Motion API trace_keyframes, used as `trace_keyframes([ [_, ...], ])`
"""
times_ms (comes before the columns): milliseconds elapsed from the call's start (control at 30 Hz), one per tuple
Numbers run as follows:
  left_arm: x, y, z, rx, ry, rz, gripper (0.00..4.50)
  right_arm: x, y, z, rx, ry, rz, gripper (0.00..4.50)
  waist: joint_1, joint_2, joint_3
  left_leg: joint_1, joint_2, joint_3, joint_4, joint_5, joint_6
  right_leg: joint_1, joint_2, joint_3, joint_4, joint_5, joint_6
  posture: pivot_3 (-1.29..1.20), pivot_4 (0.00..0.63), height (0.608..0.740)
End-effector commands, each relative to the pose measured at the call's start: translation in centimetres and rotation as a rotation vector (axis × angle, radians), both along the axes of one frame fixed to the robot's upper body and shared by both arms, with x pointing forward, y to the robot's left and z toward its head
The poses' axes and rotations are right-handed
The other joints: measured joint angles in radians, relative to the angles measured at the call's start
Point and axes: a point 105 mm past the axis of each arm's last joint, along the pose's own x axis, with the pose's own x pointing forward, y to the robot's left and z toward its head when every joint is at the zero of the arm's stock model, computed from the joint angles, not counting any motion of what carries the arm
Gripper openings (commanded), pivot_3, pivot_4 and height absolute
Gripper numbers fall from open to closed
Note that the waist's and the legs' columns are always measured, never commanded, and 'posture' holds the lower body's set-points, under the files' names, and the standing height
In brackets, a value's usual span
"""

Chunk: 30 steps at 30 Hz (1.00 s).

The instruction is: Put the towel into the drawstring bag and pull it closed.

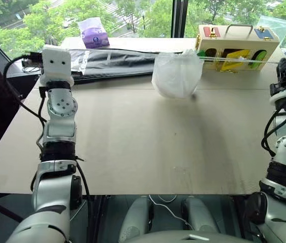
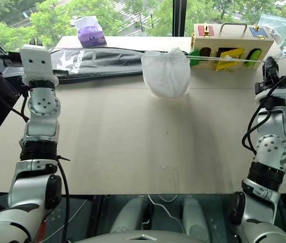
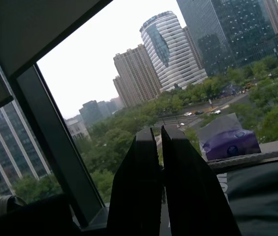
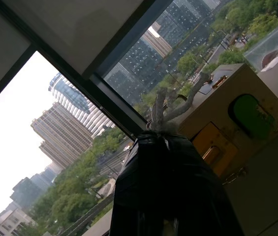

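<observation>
The drawstring bag (image 1: 177, 75) hangs bulging above the far middle of the table (image 1: 143, 147), its mouth gathered at the top. A taut white cord (image 1: 239, 61) runs from that mouth to my right gripper (image 4: 154, 133), which is raised at the table's right edge and shut on the cord, whose frayed ends poke out past its fingertips. My left gripper (image 3: 159, 129) is raised at the far left, shut, with the bag's other cord pinched between its fingers. A thin pale line follows the black case's far edge toward it; that is this cord. The towel is hidden.
A long black racket case (image 1: 112, 62) lies behind and left of the bag. A purple tissue pack (image 1: 94, 34) sits beyond it by the window. A wooden box with coloured latches (image 1: 236, 48) stands at the back right, with a clear plastic bag (image 1: 275, 24) behind it.
</observation>
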Motion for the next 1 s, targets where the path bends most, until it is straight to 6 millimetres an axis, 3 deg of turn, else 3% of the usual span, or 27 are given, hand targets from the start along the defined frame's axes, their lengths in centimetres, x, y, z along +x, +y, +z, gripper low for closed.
trace_keyframes([
  [33, -2.6, 6.9, -1.2, -0.219, -0.017, 0.244, 0.04, -4.5, -9.1, -0.4, 0.191, -0.039, -0.381, 0.0, 0.0, 0.0, 0.0, 0.0, 0.0, 0.0, 0.0, 0.0, 0.0, 0.0, 0.0, 0.0, 0.0, 0.0, 0.0, 0.0, 0.15, 0.74],
  [100, -2.4, 6.6, -1.5, -0.227, -0.007, 0.233, 0.04, -4.5, -9.5, -0.6, 0.207, -0.03, -0.389, 0.0, 0.0, 0.0, 0.0, 0.0, 0.0, 0.001, 0.0, 0.0, 0.0, 0.0, 0.0, 0.0, 0.0, 0.0, 0.0, 0.0, 0.15, 0.74],
  [133, -1.9, 6.0, -1.7, -0.243, 0.0, 0.187, 0.04, -4.1, -8.7, -0.5, 0.176, -0.023, -0.345, 0.0, 0.0, 0.0, 0.0, 0.0, 0.0, 0.001, 0.0, 0.0, 0.0, 0.0, 0.0, 0.001, 0.0, 0.0, 0.0, 0.0, 0.15, 0.74],
  [300, 1.5, 0.1, -4.0, -0.294, 0.136, -0.202, 0.04, -1.5, -1.3, -2.0, -0.161, 0.13, 0.04, 0.0, 0.003, -0.001, 0.0, 0.0, 0.0, 0.001, 0.0, 0.0, 0.0, 0.0, -0.001, 0.0, -0.001, 0.0, 0.0, 0.0, 0.15, 0.74],
  [433, 2.1, -2.5, -5.1, -0.244, 0.208, -0.352, 0.04, -2.0, 4.1, -3.3, -0.382, 0.175, 0.317, 0.0, -0.009, -0.001, 0.0, 0.0, 0.0, 0.003, 0.0, 0.0, 0.0, 0.0, 0.0, 0.002, -0.001, 0.0, 0.0, 0.0, 0.15, 0.74],
  [467, 2.1, -3.5, -5.4, -0.236, 0.233, -0.431, 0.0, -2.3, 4.6, -3.4, -0.42, 0.176, 0.357, 0.49, -0.011, -0.001, 0.0, 0.001, 0.001, 0.003, 0.0, 0.0, 0.0, 0.0, 0.001, 0.002, 0.0, 0.0, 0.0, 0.0, 0.15, 0.74],
  [500, 2.1, -5.3, -6.3, -0.231, 0.292, -0.554, 0.0, -2.8, 5.5, -3.6, -0.463, 0.174, 0.427, 0.67, -0.01, -0.001, 0.0, 0.001, 0.001, 0.003, 0.0, 0.0, 0.0, 0.0, 0.001, 0.002, 0.0, 0.0, 0.0, 0.0, 0.15, 0.74],
  [600, -0.7, -11.9, -10.3, -0.263, 0.57, -1.051, 0.94, -4.5, 7.4, -5.3, -0.615, 0.23, 0.604, 1.87, -0.007, -0.001, 0.0, 0.001, 0.001, 0.003, 0.0, 0.0, 0.0, 0.0, 0.002, 0.002, 0.0, 0.0, 0.0, 0.0, 0.15, 0.74],
  [667, -2.0, -12.9, -12.4, -0.228, 0.69, -1.113, 1.84, -5.8, 8.0, -6.8, -0.668, 0.292, 0.729, 2.79, -0.004, -0.001, 0.0, 0.0, 0.001, 0.003, 0.0, 0.0, 0.0, 0.001, 0.001, 0.003, -0.002, 0.0, 0.0, 0.0, 0.15, 0.74],
  [733, -2.5, -12.1, -13.8, -0.127, 0.761, -1.069, 2.67, -7.4, 7.9, -8.3, -0.76, 0.369, 0.837, 3.7, -0.002, -0.003, 0.002, 0.0, 0.001, 0.003, 0.001, -0.001, 0.001, 0.001, 0.001, 0.002, -0.004, 0.0, 0.0, 0.0, 0.15, 0.74],
  [833, -3.6, -11.4, -14.4, -0.076, 0.814, -1.11, 4.24, -7.1, 4.3, -11.1, -1.021, 0.528, 0.731, 3.81, -0.003, -0.003, 0.002, 0.001, 0.002, 0.001, 0.002, -0.001, 0.001, 0.002, 0.002, 0.002, -0.003, 0.0, -0.001, 0.0, 0.15, 0.74],
  [900, -3.7, -10.4, -14.7, -0.062, 0.832, -1.077, 4.47, -7.2, 2.8, -11.8, -1.207, 0.525, 0.69, 3.81, -0.001, -0.003, 0.002, 0.002, 0.002, 0.004, 0.002, -0.001, 0.001, 0.002, 0.002, 0.003, -0.003, -0.001, -0.001, 0.0, 0.15, 0.74],
  [1000, -4.3, -8.9, -15.1, -0.019, 0.838, -1.019, 4.47, -7.4, 2.4, -11.7, -1.215, 0.435, 0.701, 3.81, -0.003, -0.004, 0.002, 0.003, 0.002, 0.005, 0.004, -0.001, 0.001, 0.003, 0.002, 0.004, -0.003, 0.0, 0.0, 0.0, 0.15, 0.74],
])
